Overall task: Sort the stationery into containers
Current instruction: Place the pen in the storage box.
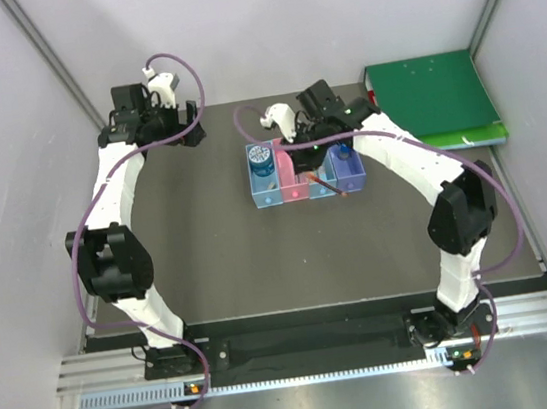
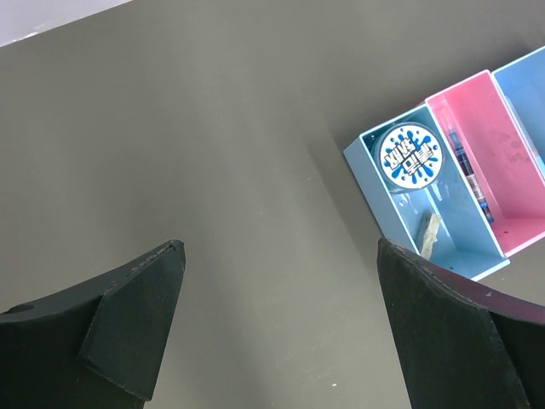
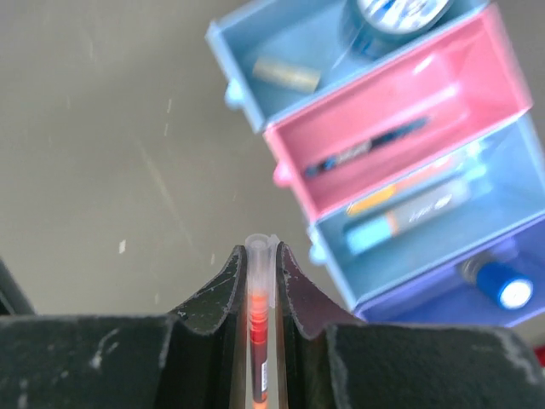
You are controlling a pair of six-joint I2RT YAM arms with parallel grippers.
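The red pen (image 3: 258, 319) is pinched lengthwise in the right end effector (image 3: 260, 256), which is closed on it. Its clear tip pokes out ahead, a hold that I'd say suits laying it along a narrow tray. It hangs above the bench (image 2: 213, 128) at the near ends of the 4 trays. The pink tray (image 3: 383, 98) holds a blue pen (image 3: 366, 146), so like probably goes with like there. The light blue tray (image 3: 400, 260) has a marker (image 3: 400, 217) and a stick (image 3: 400, 186), the purple tray (image 3: 426, 300) a bottle (image 3: 502, 285), and the blue tray (image 3: 247, 94) a tape roll (image 2: 410, 156) and an eraser (image 3: 285, 74). The left end effector (image 2: 279, 247) is spread wide, holds nothing, and sits well off to the side, out of the way.
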